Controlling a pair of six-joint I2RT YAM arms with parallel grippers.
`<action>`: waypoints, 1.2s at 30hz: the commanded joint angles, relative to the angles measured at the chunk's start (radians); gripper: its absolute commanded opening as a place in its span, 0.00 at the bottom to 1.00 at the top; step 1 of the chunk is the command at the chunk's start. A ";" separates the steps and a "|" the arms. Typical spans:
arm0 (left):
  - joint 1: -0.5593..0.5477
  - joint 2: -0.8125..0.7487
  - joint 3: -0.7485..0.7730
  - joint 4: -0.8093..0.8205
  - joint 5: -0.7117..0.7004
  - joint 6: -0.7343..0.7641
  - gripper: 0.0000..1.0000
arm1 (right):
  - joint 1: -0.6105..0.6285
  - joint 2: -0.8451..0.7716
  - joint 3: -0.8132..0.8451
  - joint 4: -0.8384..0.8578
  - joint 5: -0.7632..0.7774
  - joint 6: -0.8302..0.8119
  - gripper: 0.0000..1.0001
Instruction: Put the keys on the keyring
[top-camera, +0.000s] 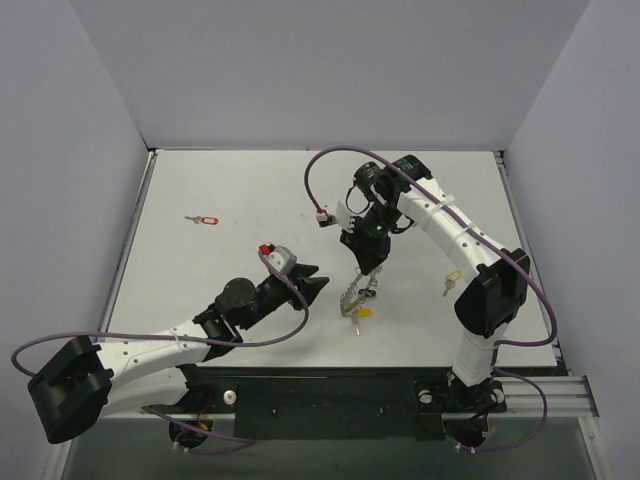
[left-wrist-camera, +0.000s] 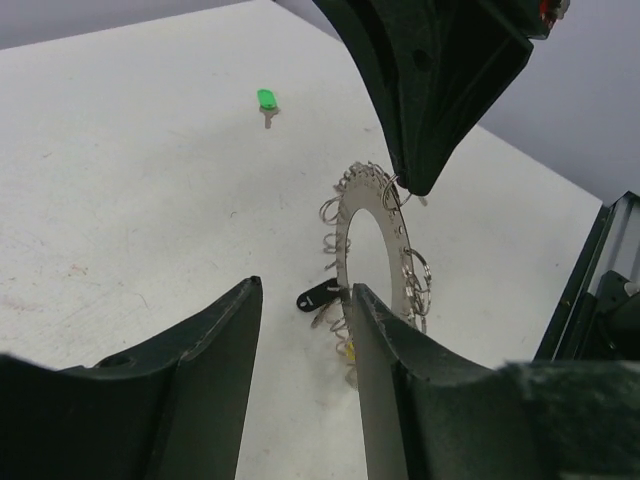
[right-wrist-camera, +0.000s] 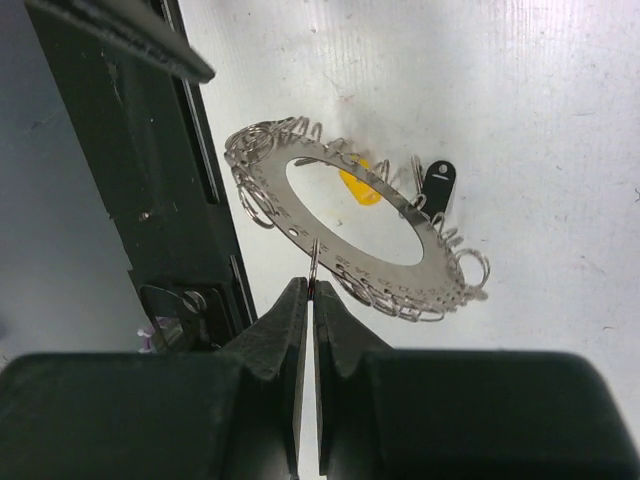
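Observation:
The keyring (top-camera: 356, 291), a flat silver hoop rimmed with small wire loops, hangs tilted above the table's centre. My right gripper (top-camera: 368, 268) is shut on one small loop at its upper rim; the right wrist view shows the shut gripper (right-wrist-camera: 312, 290) pinching that loop on the keyring (right-wrist-camera: 350, 262). A yellow key (right-wrist-camera: 360, 185) and a dark grey key (right-wrist-camera: 437, 185) hang from the hoop. My left gripper (left-wrist-camera: 306, 288) is open just left of the keyring (left-wrist-camera: 347, 245), its right finger close beside the lower rim. A red key (top-camera: 207, 220), a green key (left-wrist-camera: 266, 99) and a second yellow key (top-camera: 451, 278) lie loose.
The white table (top-camera: 230, 190) is walled on three sides. The right arm (top-camera: 450, 225) arches over the table's right half. A black rail (top-camera: 340, 395) runs along the near edge between the arm bases.

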 joint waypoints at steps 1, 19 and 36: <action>0.054 0.059 -0.069 0.393 0.147 -0.078 0.49 | 0.022 -0.005 0.040 -0.153 -0.045 -0.107 0.00; 0.096 0.336 0.044 0.699 0.488 -0.138 0.31 | 0.048 -0.025 0.029 -0.219 -0.085 -0.212 0.00; 0.096 0.325 0.093 0.461 0.453 0.029 0.30 | 0.053 -0.042 0.032 -0.237 -0.106 -0.245 0.00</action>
